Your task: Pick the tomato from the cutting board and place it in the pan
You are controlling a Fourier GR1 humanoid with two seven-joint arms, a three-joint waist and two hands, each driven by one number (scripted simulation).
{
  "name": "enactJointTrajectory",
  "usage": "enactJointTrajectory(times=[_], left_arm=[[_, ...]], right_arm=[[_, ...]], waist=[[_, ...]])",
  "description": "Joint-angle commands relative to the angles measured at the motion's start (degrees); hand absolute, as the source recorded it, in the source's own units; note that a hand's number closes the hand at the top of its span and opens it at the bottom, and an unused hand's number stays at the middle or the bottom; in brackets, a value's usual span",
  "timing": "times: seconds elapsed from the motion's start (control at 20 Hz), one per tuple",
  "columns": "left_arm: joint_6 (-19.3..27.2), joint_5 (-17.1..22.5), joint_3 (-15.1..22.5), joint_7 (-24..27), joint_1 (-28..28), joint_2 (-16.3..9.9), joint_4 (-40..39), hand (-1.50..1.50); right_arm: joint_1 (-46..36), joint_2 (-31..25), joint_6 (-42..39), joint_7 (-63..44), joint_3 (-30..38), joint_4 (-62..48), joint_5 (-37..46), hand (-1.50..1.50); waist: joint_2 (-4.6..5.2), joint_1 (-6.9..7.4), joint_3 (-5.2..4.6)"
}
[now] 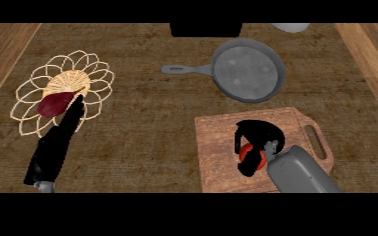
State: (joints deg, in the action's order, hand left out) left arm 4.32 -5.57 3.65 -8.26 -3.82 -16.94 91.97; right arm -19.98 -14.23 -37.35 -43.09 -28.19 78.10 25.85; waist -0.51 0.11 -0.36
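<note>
Red shows between the black fingers (pixel 251 130) of the right hand (pixel 255 147), which curls over the tomato (pixel 248 153) so that only a sliver of it is visible; the fingers are clamped round it, and the fruit sits on or just above the wooden cutting board (pixel 221 135) at about 5 o'clock in the head view. Whether it has left the wood cannot be told. The grey pan (pixel 249 71) lies at roughly 1 o'clock, just beyond the board, its handle pointing toward 9 o'clock. The left hand (pixel 63 130) stretches up at 9 o'clock, its fingers straight and together, lying over a wire flower-shaped trivet (pixel 33 87) beside a dark red item (pixel 53 105) whose identity I cannot make out. The likely step is the lift. The main risk is that a round, smooth tomato rolls out of the curled fingers during the carry toward 12 o'clock, landing on the bench (pixel 148 145) short of the pan. A low path could also clip the pan's near rim.
</note>
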Motion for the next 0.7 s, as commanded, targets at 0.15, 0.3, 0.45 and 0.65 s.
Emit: enactJointTrajectory(times=[0.15, 0.3, 0.45, 0.65], left_arm=[[-0.83, -1.44, -0.44, -0.63, -1.34, 1.26, 0.05, 0.0], [0.76, -4.15, -0.23, 0.41, 3.01, 3.55, -3.65, 0.0], [0.28, -1.28, -2.54, 1.02, -2.38, 0.98, -1.26, 0.0], [1.41, -1.11, -4.11, 0.36, -4.07, 0.7, -1.05, 0.0]], right_arm=[[4.02, 2.79, 0.98, 3.21, 1.71, -1.55, 1.39, 1.5], [5.99, 0.99, 0.21, 3.3, 3.62, 4.84, 2.58, 1.5], [9.71, 4.45, 17.81, -15.61, 12.8, 1.12, 7.5, 1.5], [11.76, 2.9, 30.63, -26.57, 22.28, 1.84, 14.09, 1.5]], waist=[[0.5, 0.05, 0.37], [0.49, -0.26, 0.36], [-0.25, -4.01, 0.12], [-1.54, -8.32, -0.34]])
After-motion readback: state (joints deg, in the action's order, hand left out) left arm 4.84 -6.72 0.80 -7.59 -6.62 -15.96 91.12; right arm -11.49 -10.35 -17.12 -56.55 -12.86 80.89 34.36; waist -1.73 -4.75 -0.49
